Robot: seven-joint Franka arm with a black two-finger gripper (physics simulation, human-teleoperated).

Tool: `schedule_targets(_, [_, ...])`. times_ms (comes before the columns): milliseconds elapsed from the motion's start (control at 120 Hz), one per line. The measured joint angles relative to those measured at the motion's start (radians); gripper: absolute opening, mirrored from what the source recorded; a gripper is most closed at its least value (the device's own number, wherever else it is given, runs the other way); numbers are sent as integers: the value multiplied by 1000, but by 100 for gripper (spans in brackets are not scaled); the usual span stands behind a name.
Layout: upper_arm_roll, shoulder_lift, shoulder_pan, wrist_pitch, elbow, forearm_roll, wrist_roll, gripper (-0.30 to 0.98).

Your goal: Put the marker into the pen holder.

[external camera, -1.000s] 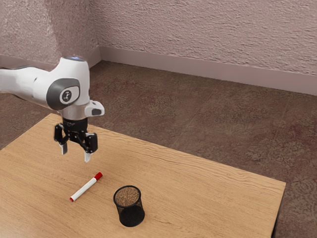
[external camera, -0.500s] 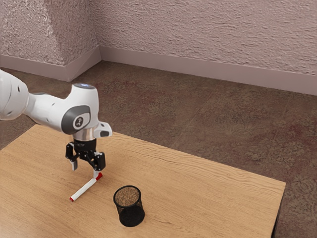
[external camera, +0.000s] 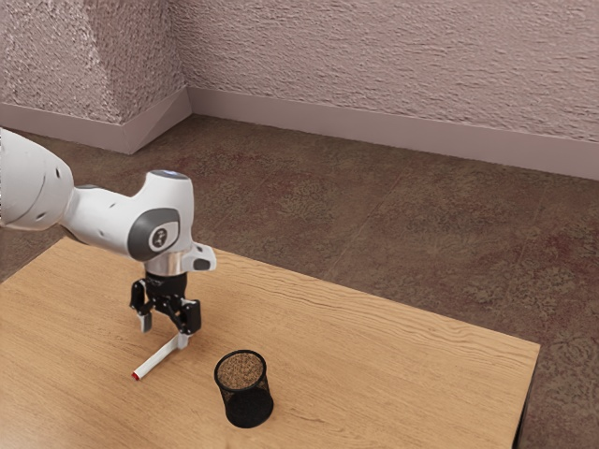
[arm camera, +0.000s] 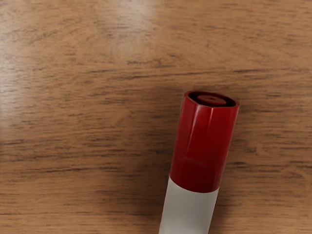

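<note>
Exterior view: the black two-finger gripper (external camera: 165, 333) is held, jaws spread apart, at the slim white red-capped marker (external camera: 158, 358), which is laid flat on the wooden table (external camera: 374, 374) near the round black mesh pen holder (external camera: 248, 409).

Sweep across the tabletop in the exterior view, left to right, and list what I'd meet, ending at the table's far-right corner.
White marker → black mesh pen holder → the table's corner.
</note>
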Motion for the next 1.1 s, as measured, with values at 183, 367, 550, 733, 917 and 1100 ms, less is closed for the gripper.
schedule_targets(183, [-1, 22, 2, 1, 13, -10, 30, 67])
schedule_targets(367, [0, 22, 2, 2, 19, -10, 51, 49])
schedule_targets(550, [0, 22, 2, 6, 21, -9, 67, 37])
schedule_targets(733, [-5, 16, 2, 21, 9, -23, 76, 33])
schedule_targets(917, [-6, 14, 2, 29, 4, -38, 82, 31])
schedule_targets(1100, [-6, 16, 2, 32, 4, -42, 88, 11])
